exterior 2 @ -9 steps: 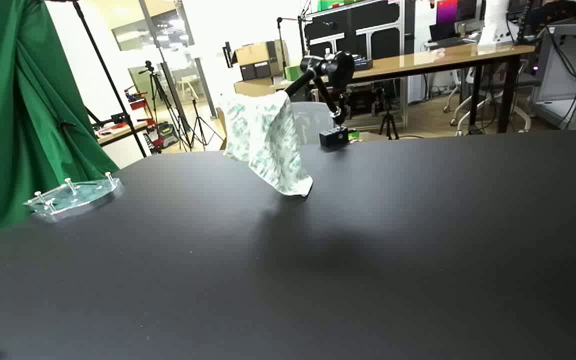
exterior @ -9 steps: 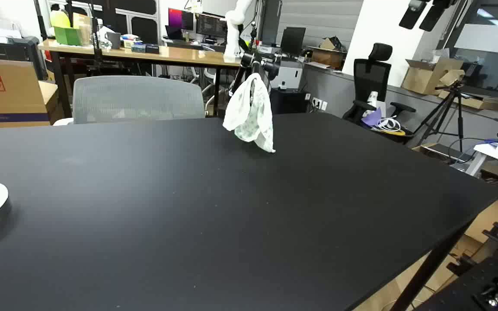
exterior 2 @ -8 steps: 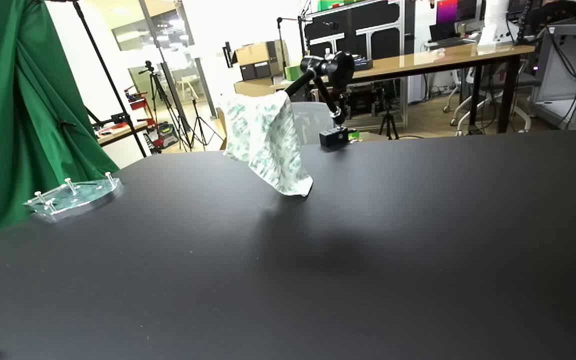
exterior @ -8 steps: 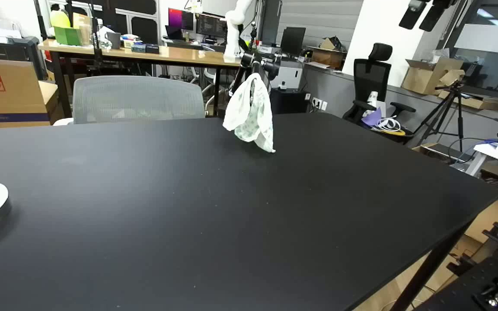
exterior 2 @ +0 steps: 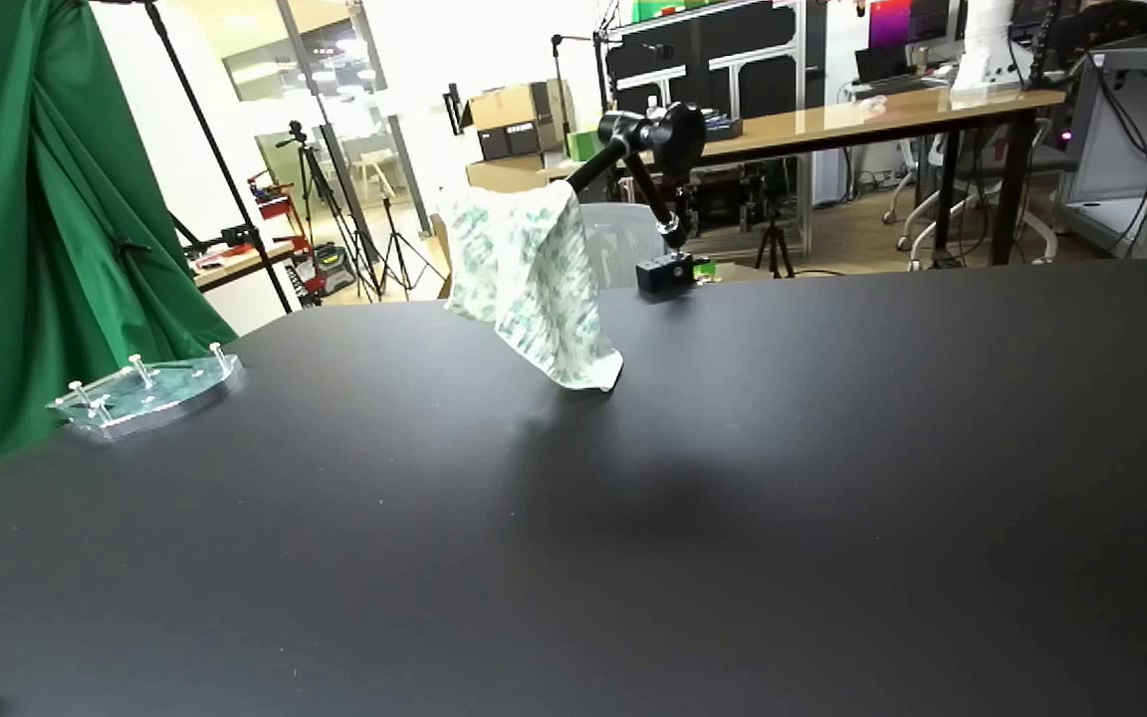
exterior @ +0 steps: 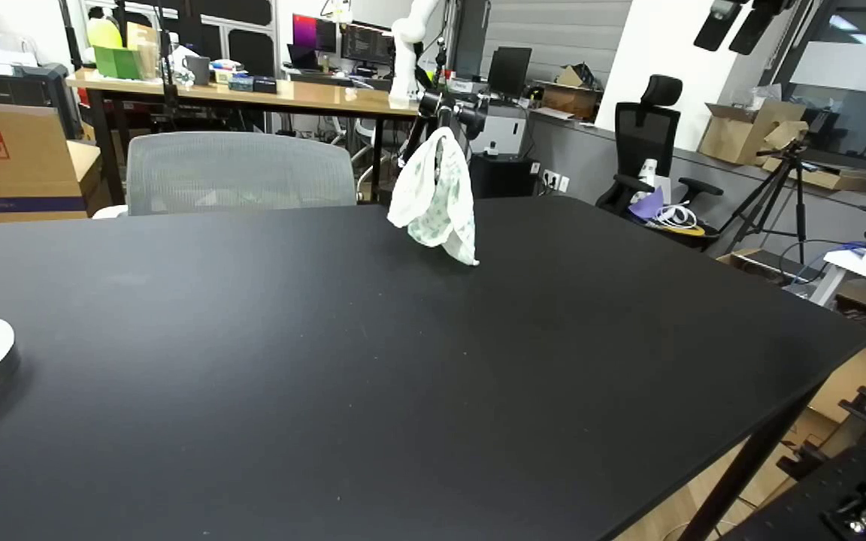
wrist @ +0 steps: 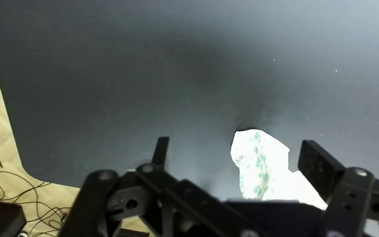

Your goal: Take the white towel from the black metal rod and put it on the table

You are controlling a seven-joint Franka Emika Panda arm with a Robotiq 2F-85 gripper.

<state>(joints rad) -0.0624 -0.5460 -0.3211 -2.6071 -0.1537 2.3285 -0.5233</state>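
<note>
Beyond the dark table (exterior: 373, 361), a crowded workroom is being shown, with a mesh-backed chair (exterior: 241, 173) and a wooden desk (exterior: 313, 96) being seen past the far edge. In both exterior views the white towel (exterior 2: 534, 284), patterned in pale green, is being carried by the black metal rod (exterior 2: 594, 170): its upper part is being held up, and the loose folds are being drawn down by their own weight toward the table. Whether the lowest corner is being supported there cannot be told. The rod is being borne by a small black block (exterior 2: 666, 272) near the table's edge, presumably so that the towel is being presented high enough to be reached from above; it is judged to be secured by friction alone. In the wrist view the gripper (wrist: 236, 141) is being pointed down toward the table, its fingers (wrist: 319, 164) being held wide apart with nothing clamped. The towel is being framed between them, nearer one finger than the other, while the rod cannot be made out. No grasp is being shown in either exterior view; the grip is judged to be not yet begun, and a lateral correction is probably being called for beforehand.
</note>
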